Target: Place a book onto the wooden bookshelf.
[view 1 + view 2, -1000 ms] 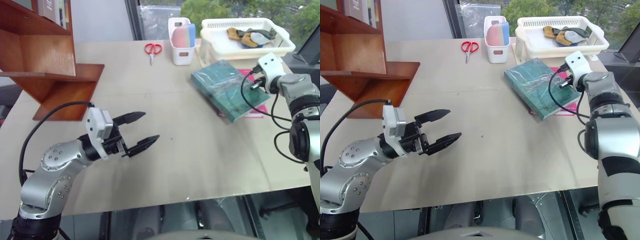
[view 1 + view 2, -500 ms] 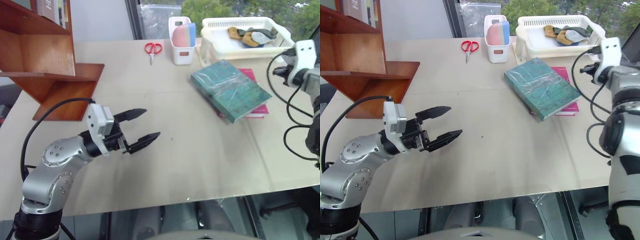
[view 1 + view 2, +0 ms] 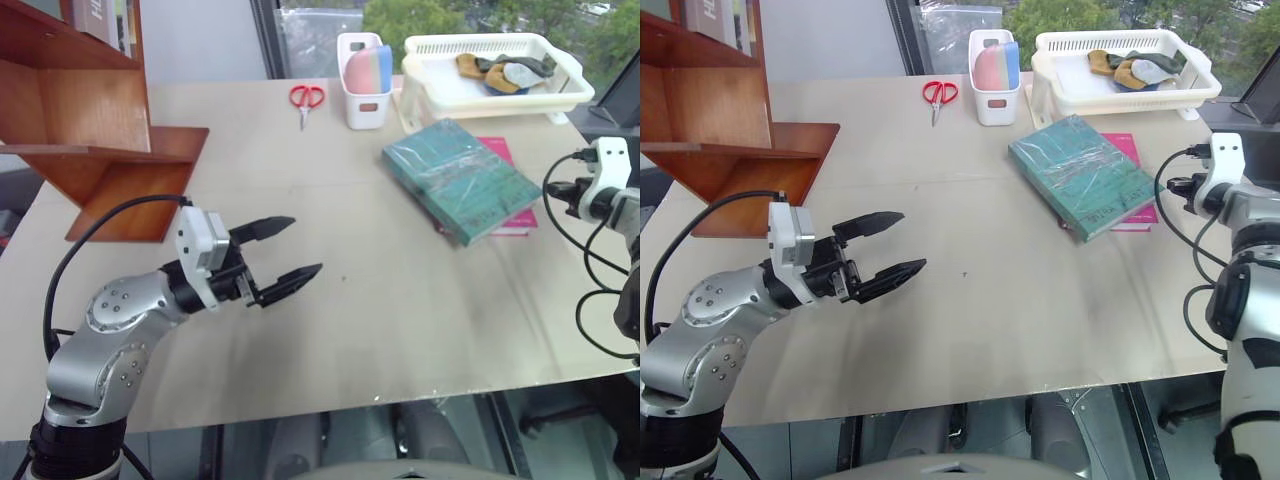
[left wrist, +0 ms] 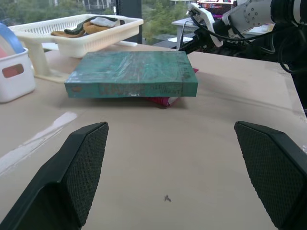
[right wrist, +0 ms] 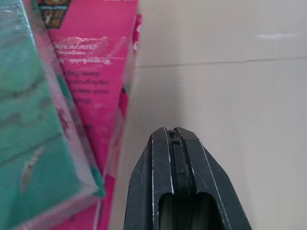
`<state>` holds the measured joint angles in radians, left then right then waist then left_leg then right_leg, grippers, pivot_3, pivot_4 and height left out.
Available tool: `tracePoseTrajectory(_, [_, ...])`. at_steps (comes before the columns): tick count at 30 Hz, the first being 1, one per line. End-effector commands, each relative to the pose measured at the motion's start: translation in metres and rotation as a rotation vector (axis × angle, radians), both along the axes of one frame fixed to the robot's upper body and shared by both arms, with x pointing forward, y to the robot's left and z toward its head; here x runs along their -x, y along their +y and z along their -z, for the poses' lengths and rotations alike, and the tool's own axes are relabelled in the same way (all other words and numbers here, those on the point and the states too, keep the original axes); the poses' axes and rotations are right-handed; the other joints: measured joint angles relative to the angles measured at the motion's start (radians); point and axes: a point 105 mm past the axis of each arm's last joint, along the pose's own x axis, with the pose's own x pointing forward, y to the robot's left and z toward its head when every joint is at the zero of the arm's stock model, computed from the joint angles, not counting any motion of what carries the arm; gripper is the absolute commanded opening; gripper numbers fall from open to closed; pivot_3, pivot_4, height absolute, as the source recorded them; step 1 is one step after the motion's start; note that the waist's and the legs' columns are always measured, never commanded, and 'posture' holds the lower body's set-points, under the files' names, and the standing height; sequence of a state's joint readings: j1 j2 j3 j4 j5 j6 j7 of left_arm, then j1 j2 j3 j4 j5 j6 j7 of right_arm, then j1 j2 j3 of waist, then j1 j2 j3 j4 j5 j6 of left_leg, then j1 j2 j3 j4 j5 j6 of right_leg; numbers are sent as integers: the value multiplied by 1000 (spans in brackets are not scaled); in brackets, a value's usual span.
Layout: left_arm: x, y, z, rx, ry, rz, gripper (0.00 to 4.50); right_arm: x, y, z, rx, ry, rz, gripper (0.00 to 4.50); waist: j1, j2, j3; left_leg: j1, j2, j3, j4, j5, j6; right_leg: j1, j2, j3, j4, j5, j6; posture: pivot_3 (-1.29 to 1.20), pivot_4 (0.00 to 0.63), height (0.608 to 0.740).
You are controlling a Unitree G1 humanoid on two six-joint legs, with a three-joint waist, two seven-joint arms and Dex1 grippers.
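A teal book (image 3: 460, 179) lies flat on the table (image 3: 400, 320), resting on top of a thinner pink book (image 3: 512, 215), just in front of a white basket (image 3: 490, 85). The shelf (image 3: 95, 130) stands well apart, at the table's far left corner. The left gripper (image 3: 283, 255) hovers over the middle of the table, fingers spread wide and holding nothing, aimed toward the book. The right gripper (image 5: 173, 139) sits beside the pink book's edge, low over the table, its fingers pressed together and empty.

Neither gripper has the book, so the task is judged barely begun. The risks lie in the pickup. The book is thick, broad and glossy; a pinch at one corner could let it slip or swing. With its fingers pressed together, the right gripper could push the stack instead of lifting it, sliding both books toward the basket. A grab at the lower edge could catch the pink book too. The long carry to the shelf would give a weak hold time to fail.
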<state>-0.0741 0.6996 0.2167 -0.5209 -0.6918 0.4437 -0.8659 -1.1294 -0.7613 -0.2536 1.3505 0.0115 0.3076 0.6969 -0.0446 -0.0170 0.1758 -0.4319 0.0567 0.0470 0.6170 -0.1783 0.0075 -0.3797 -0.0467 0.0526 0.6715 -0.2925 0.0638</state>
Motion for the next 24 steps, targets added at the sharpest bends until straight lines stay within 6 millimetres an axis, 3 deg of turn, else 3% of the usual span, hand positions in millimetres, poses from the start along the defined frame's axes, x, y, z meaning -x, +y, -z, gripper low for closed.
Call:
tracePoseTrajectory(1, [6,-6,-7,3,-29,25,4500,0,5,-4,-44,-22,-34,41,0,0,0,0,0,0,0,0,0,0,0,0,0,0,0,0,150,740])
tracePoseTrajectory(10, [6,-6,-6,5,-24,24,4500,5,28,30,-106,65,-138,41,2,0,0,0,0,0,0,0,0,0,0,0,0,0,0,0,150,740])
tracePoseTrajectory(24, [4,-7,-6,6,-21,24,4500,21,62,46,-248,116,-393,41,0,0,0,0,0,0,0,0,0,0,0,0,0,0,0,0,150,740])
